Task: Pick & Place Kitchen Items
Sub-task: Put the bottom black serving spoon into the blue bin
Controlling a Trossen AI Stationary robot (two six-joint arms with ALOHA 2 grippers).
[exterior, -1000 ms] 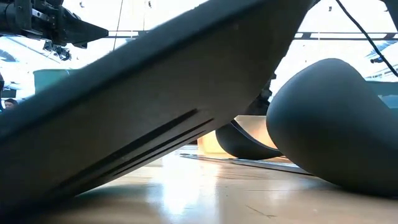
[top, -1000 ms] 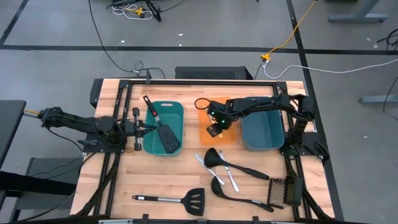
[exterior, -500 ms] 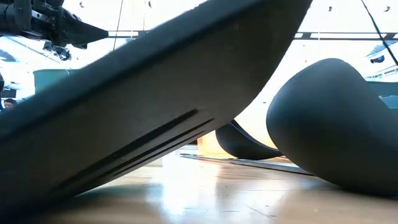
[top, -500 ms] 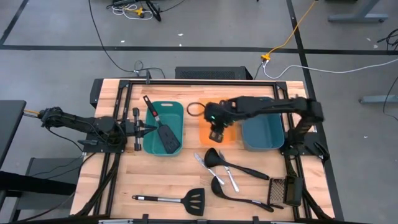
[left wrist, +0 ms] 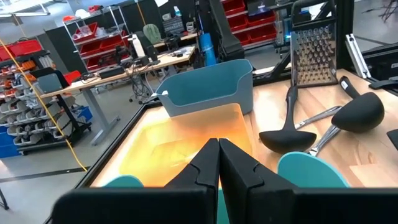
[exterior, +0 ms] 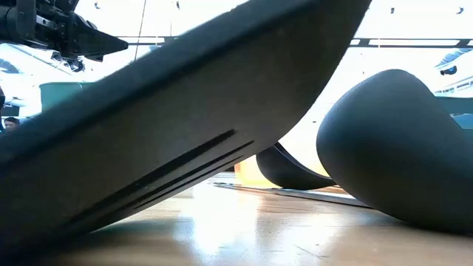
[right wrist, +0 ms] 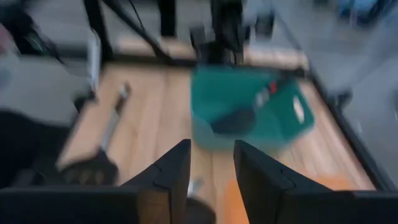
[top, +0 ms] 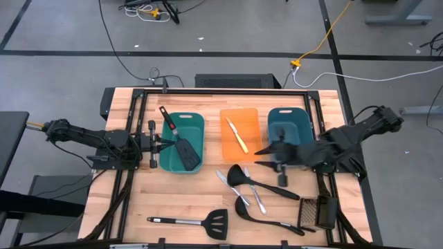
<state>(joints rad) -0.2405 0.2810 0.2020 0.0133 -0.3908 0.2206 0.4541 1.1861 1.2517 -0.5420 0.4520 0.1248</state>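
A yellow knife (top: 237, 135) lies flat on the orange tray (top: 228, 149). One black slotted spatula (top: 181, 142) leans in the left teal tub (top: 194, 124), its handle over the far rim. On the bare wood lie two black ladles (top: 243, 176) (top: 266, 216), two silver knives (top: 232, 187) and a second spatula (top: 201, 223). My right gripper (top: 266, 150) (right wrist: 211, 168) hangs open and blurred above the table, between the tray and the right tub, with nothing between its fingers. At the left tub's left side, my left gripper (top: 163, 144) (left wrist: 219, 162) stays shut and level.
The right teal tub (top: 291, 124) sits partly under my right arm. A dark mesh grater (top: 315, 211) lies near the front right corner. Black frame rails (top: 228, 91) border the table. The low view is filled by a spatula blade (exterior: 185, 125) and a ladle bowl (exterior: 399, 148).
My right gripper has risen from the orange tray and swung toward the table's right edge, rolling as it went. The yellow knife, which it covered before, now shows lying on the tray. My left arm has kept still.
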